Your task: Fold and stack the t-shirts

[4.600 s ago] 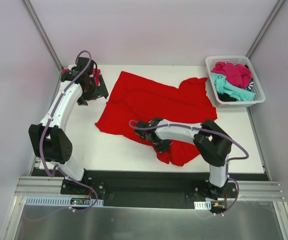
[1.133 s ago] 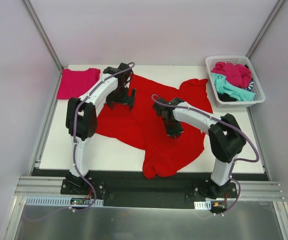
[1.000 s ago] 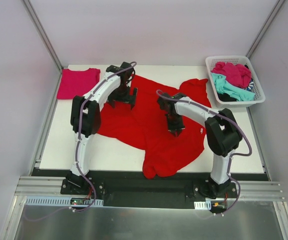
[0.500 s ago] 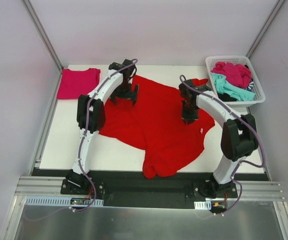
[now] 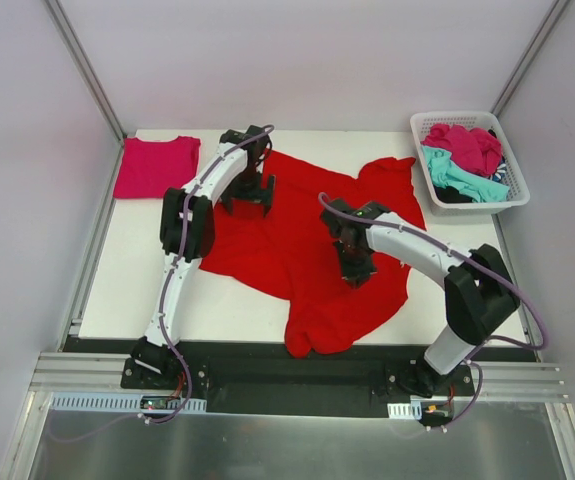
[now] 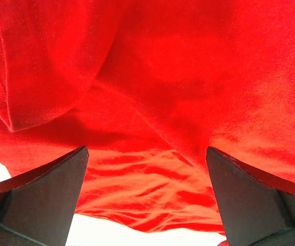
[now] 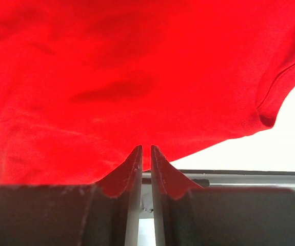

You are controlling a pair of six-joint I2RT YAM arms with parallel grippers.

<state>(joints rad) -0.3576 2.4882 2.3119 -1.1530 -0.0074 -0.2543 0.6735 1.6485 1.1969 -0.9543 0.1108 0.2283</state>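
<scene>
A big red shirt [image 5: 292,235] lies spread out in the middle of the white desk [image 5: 137,285]. It is bumpy and not folded. One end hangs down to the near edge of the desk.

The left pincer [image 5: 248,193] is over the far left part of the red shirt. Its two fingers [image 6: 39,200] are wide apart, with red cloth under them and nothing between them.

The right pincer [image 5: 356,265] is over the middle of the red shirt, toward the right. Its fingers [image 7: 131,171] are almost together, with only a thin slit between them. The tips are a little above the red cloth. No cloth is pinched.

A pink shirt [image 5: 155,166] lies flat and folded in the far left corner of the desk, apart from the red one.

A white basket [image 5: 452,116] sits at the far right corner. In it are a dark pink shirt [image 5: 467,145], a blue-green shirt [image 5: 459,180] and something dark [image 5: 451,196], all in a heap.
</scene>
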